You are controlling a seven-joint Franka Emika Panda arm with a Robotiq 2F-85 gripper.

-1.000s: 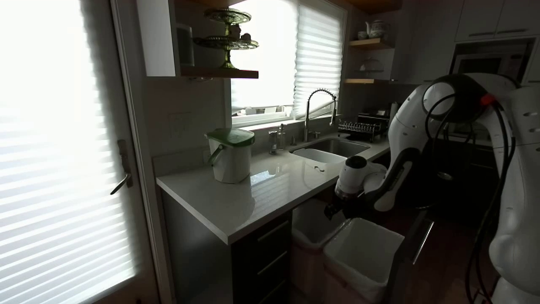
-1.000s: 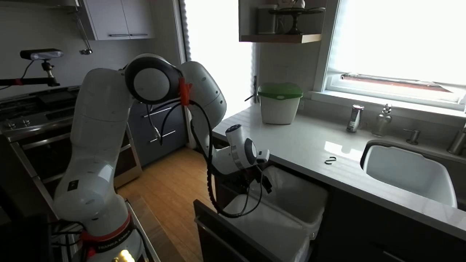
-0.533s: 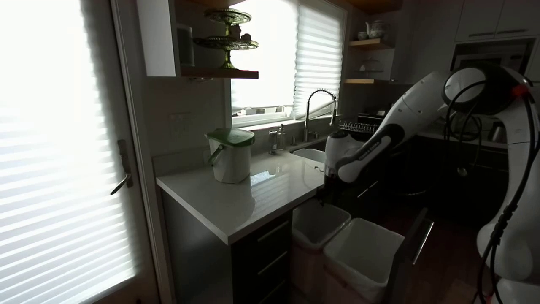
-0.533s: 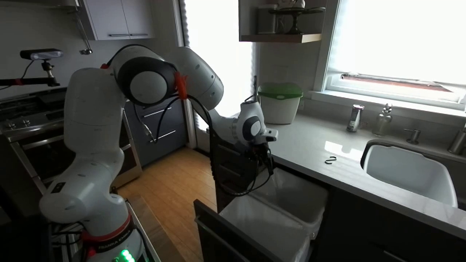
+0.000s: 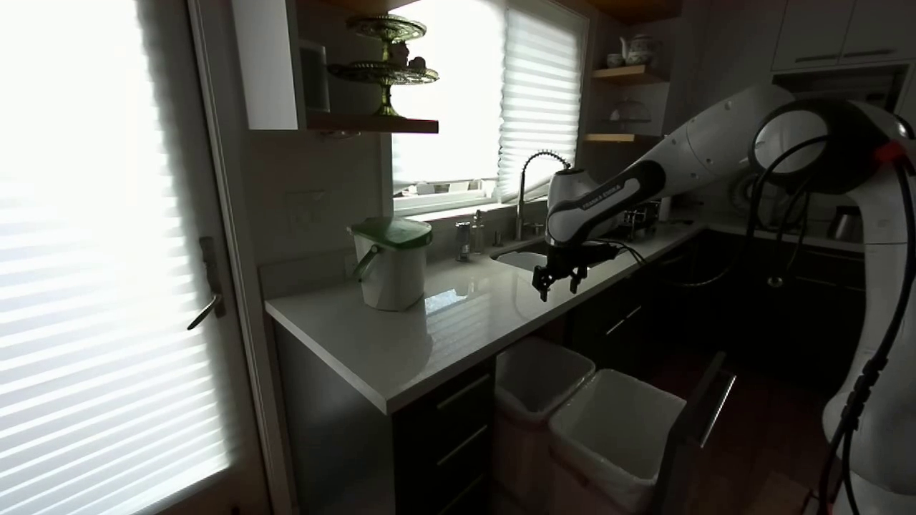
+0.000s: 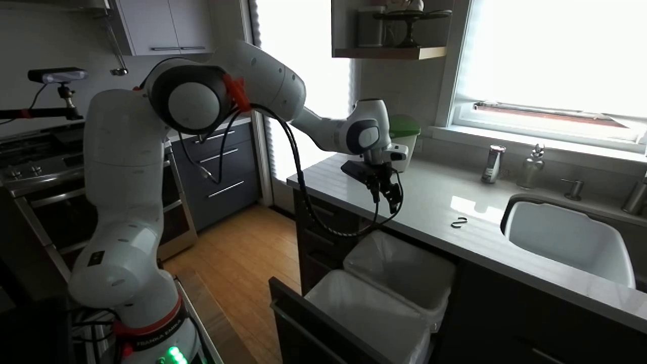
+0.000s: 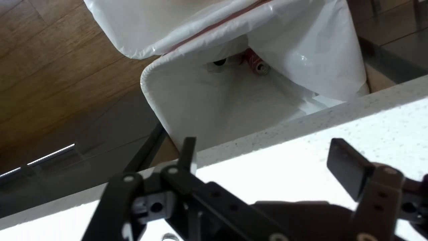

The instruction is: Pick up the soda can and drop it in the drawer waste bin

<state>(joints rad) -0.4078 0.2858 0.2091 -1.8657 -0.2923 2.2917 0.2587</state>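
Observation:
The dark-red soda can (image 7: 256, 64) lies tilted at the bottom of a bag-lined tub in the wrist view, partly covered by the bag's folds. In both exterior views it is hidden inside. The drawer waste bin is pulled out, with a tub near the counter (image 5: 533, 372) and a tub by the drawer front (image 5: 622, 422); both tubs also show (image 6: 404, 263) (image 6: 369, 308). My gripper (image 5: 559, 290) is open and empty, fingers pointing down, above the counter's front edge. It also shows open in an exterior view (image 6: 385, 205) and in the wrist view (image 7: 267, 160).
A white container with a green lid (image 5: 392, 265) stands on the counter (image 5: 343, 322). A silver cylinder (image 6: 493, 164), a glass soap bottle (image 6: 530, 169) and a black S-hook (image 6: 459, 222) are near the sink basin (image 6: 561, 242). The dark drawer front (image 6: 323, 323) juts into the room.
My gripper has risen from beside the tubs to above the counter's front edge, turning to point downward. The tubs and the counter things have not moved.

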